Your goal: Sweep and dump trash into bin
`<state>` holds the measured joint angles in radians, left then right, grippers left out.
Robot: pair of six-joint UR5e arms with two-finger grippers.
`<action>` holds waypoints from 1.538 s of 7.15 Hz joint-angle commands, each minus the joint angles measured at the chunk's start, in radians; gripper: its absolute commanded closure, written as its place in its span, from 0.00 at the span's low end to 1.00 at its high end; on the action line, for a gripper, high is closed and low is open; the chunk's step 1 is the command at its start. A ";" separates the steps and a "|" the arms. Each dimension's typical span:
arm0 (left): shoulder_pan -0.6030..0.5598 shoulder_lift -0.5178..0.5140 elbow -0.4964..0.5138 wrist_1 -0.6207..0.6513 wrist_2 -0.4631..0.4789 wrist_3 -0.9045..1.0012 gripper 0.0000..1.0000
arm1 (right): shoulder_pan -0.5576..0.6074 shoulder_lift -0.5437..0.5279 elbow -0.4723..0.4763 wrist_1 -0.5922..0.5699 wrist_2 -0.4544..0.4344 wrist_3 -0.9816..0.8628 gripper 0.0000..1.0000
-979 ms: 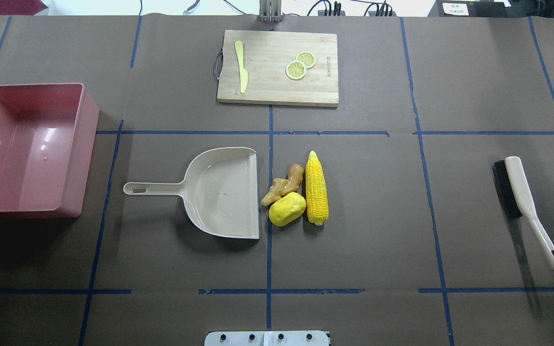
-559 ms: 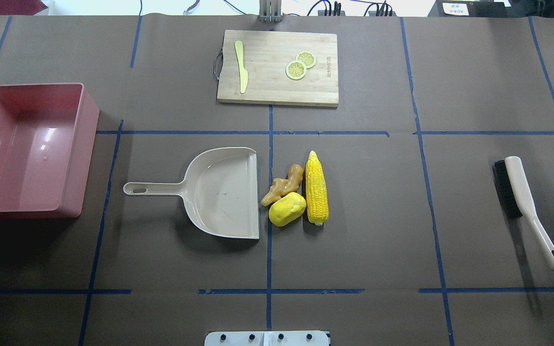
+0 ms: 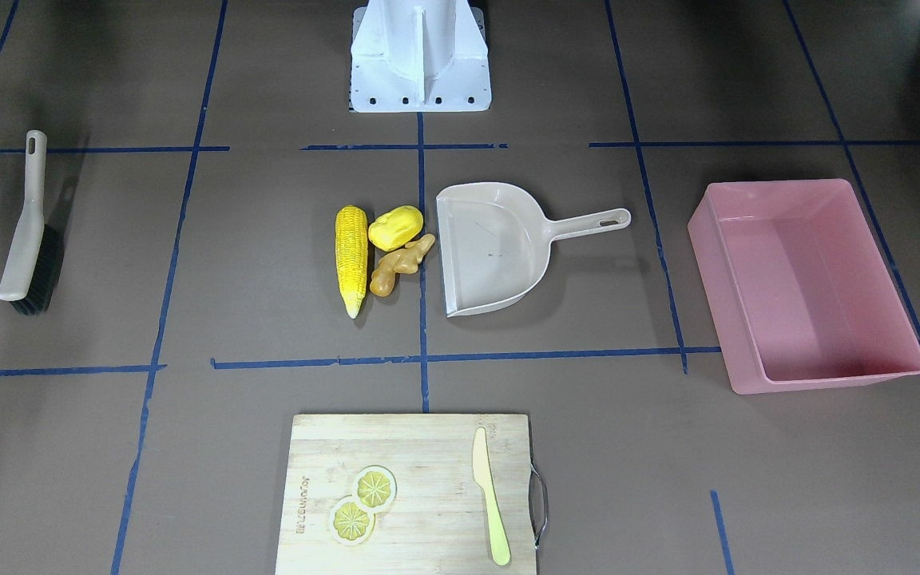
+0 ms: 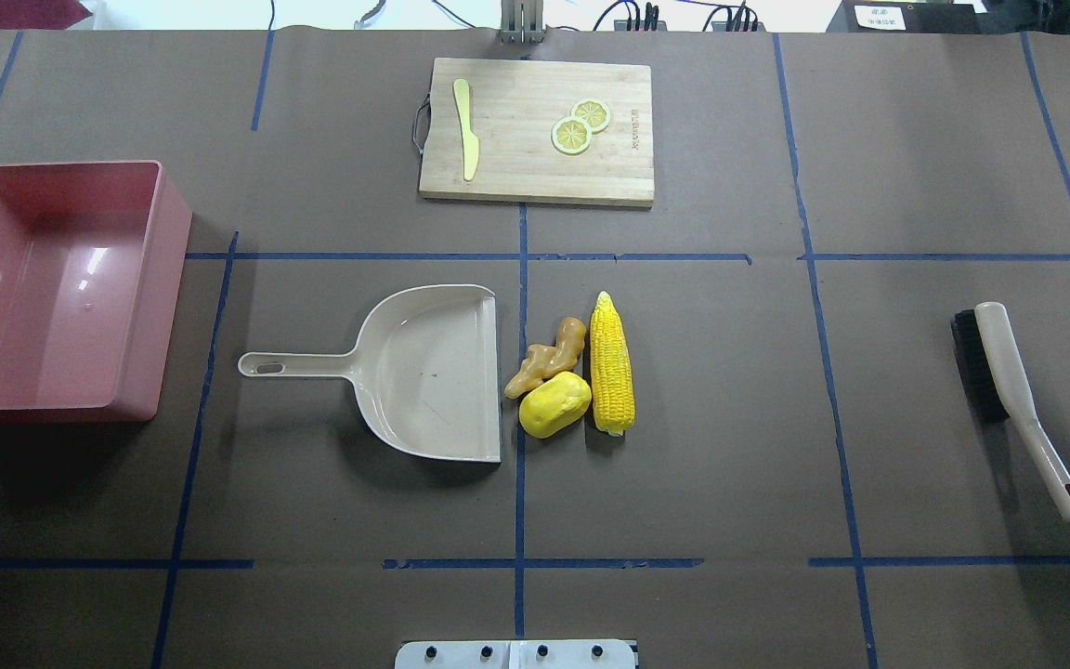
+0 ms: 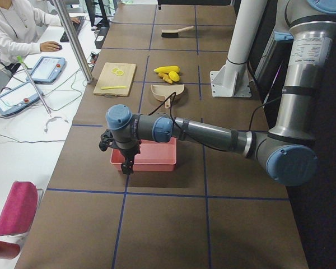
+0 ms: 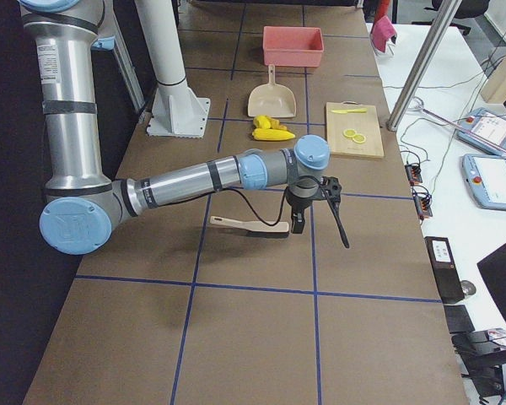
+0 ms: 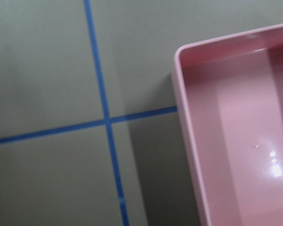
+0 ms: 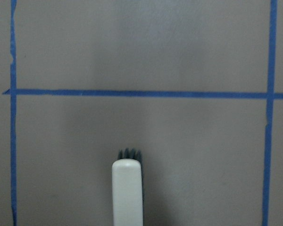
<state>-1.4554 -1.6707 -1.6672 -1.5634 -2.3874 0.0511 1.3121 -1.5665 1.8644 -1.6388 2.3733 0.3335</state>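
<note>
Light is given from overhead, bright & even across the tabletop (image 4: 730, 418); soft shadows are thrown toward the robot-side edge beside the dustpan (image 4: 424, 372) and brush (image 4: 1004, 362). A broad dim patch is seen near the robot-side left corner, next to the bin (image 4: 173, 279). White glare spots are caught on the bin floor in overhead & left wrist views. The left wrist pic is slightly blurred; the brush tip is rendered soft in the right wrist view. Bkgd past the far edge is blown out.

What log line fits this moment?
trash beside dustpan | bin empty | brush lying ungrasped | left claw near bin | right claw near brush
</note>
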 commanded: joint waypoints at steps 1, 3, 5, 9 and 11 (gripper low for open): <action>0.123 -0.015 -0.019 -0.127 -0.003 -0.005 0.00 | -0.106 -0.174 0.110 0.192 -0.015 0.164 0.04; 0.226 -0.091 -0.025 -0.234 0.008 -0.004 0.00 | -0.239 -0.311 0.101 0.528 -0.084 0.413 0.04; 0.282 -0.150 -0.007 -0.239 0.005 -0.005 0.00 | -0.380 -0.345 0.087 0.622 -0.191 0.527 0.04; 0.360 -0.242 -0.012 -0.242 0.004 -0.161 0.00 | -0.453 -0.353 0.044 0.626 -0.204 0.530 0.17; 0.420 -0.254 -0.016 -0.253 0.007 -0.171 0.00 | -0.473 -0.372 0.038 0.645 -0.206 0.530 0.36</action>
<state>-1.0776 -1.9163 -1.6821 -1.8075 -2.3830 -0.1118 0.8513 -1.9305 1.9061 -1.0071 2.1690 0.8628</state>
